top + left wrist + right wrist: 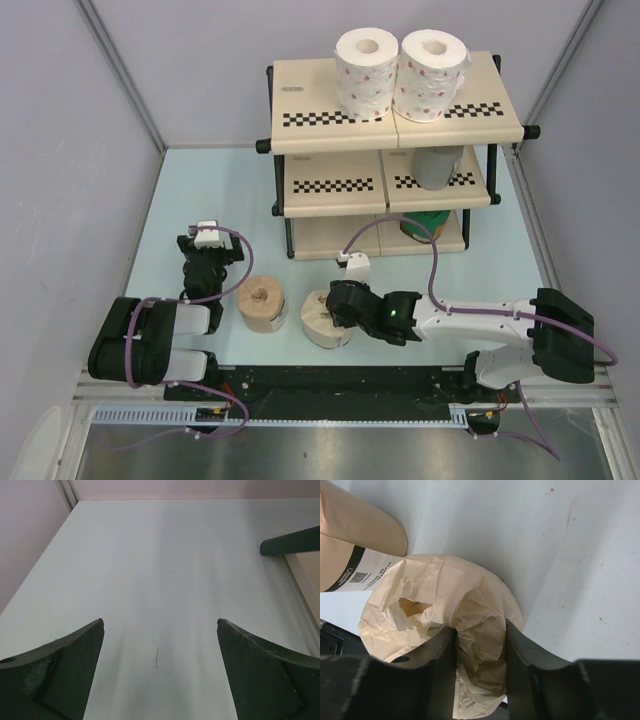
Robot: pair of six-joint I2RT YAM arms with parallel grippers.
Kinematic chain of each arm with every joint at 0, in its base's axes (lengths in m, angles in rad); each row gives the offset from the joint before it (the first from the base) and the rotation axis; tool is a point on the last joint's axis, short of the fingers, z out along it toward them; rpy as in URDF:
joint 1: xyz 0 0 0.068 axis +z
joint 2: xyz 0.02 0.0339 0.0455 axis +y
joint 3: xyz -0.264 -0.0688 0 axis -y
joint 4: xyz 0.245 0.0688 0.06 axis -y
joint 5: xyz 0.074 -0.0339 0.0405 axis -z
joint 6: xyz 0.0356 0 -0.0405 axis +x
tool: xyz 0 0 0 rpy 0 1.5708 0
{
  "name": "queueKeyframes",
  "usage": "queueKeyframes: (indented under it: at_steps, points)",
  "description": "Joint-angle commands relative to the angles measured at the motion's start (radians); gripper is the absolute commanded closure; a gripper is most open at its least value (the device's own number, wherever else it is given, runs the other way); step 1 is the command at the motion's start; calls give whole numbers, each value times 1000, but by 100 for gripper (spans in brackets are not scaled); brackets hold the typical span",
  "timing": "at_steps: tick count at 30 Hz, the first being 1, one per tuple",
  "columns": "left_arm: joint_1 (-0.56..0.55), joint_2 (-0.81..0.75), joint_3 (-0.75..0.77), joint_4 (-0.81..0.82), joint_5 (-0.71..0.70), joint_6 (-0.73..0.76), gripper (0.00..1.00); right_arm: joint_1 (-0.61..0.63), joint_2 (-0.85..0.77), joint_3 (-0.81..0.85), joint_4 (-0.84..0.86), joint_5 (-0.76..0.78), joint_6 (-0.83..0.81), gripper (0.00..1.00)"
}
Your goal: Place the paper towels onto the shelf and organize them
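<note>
The shelf [300, 120] stands at the back. Two white red-dotted rolls [365, 70] stand on its top tier, a grey roll [436, 166] on the middle tier, and a green roll [425, 226] on the bottom tier. A tan-brown roll [262, 303] stands on the table; it also shows in the right wrist view [355, 540]. My right gripper [338, 305] is shut on the wall of the cream roll [322, 325], one finger in its centre hole [480, 630]. My left gripper [207, 243] is open and empty over bare table [160, 622].
A black foot of the shelf frame [290, 541] shows at the right of the left wrist view. Grey walls close the table's left, right and back. A black rail [330, 380] runs along the near edge.
</note>
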Motion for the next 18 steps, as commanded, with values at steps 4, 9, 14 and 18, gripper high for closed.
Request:
queueKeyframes:
  at_steps: [4,9,14,18]
  points:
    - [6,-15,12,37,21,-5,0,7,-47,0,-18,36,15,68]
    - [4,-15,12,39,21,-7,0,-2,-161,0,-20,109,-31,68]
    - [4,-15,12,37,21,-7,0,-62,-303,11,-24,135,-77,69]
    - [4,-13,12,37,21,-7,0,-90,-382,35,-1,188,-155,71]
